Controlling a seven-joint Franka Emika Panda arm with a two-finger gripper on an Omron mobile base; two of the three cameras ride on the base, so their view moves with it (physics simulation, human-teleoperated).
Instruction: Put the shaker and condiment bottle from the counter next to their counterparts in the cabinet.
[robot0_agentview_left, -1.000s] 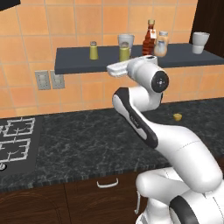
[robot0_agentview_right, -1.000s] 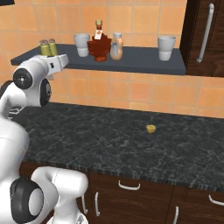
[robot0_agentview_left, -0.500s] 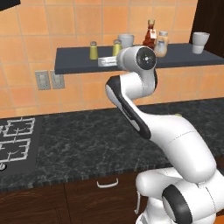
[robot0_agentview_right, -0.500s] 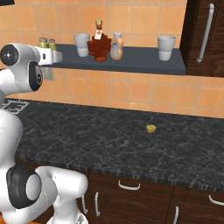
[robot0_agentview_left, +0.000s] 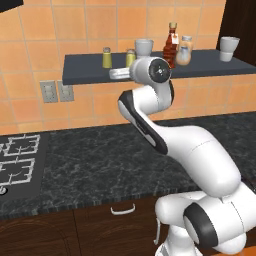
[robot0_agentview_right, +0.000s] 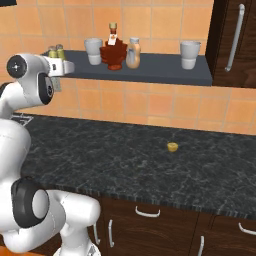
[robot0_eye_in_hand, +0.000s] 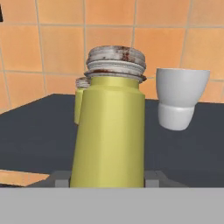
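Shaker (robot0_eye_in_hand: 110, 127) sits clamped in the gripper (robot0_eye_in_hand: 107, 178), up at the shelf (robot0_agentview_left: 90, 75) by its twin (robot0_agentview_left: 106, 57). Next, I think: set it down and let go.

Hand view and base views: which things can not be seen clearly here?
- Gripper: fingertips hidden behind the held shaker, hand view.
- Twin shaker: mostly covered by the held one, hand view.
- Shaker base: whether it touches the shelf is unclear, left base view.
- Yellow object on counter: too small to identify.
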